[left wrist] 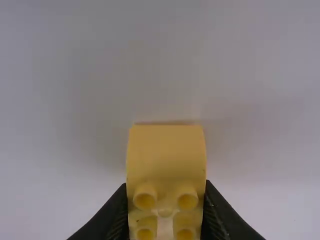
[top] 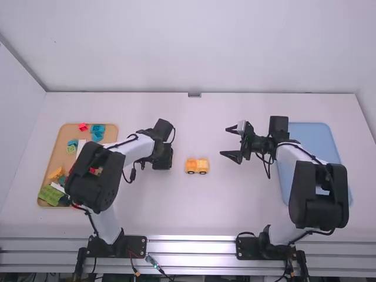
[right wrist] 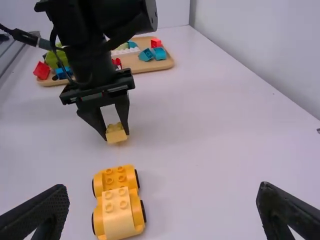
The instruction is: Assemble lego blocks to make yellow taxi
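Yellow block (left wrist: 166, 155) sits pinched within the left claw (top: 163, 160).

Bright light, soft shadows (left wrist view's dimmer).

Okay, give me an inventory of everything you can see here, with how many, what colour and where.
Wheeled toy base: one, yellow with black wheels, mid-table between the grippers
Curved block: one, yellow, between the left gripper's fingers
Loose blocks: several, partly hidden; red, blue, green, yellow, white; on the wooden tray
Wooden tray: one, tan, table's left side
Blue tray: one, blue, table's right side
Table: one, white, under everything
Left arm, right arm: two, white and black, at the near edge
Left gripper, right gripper: two, black, over the table
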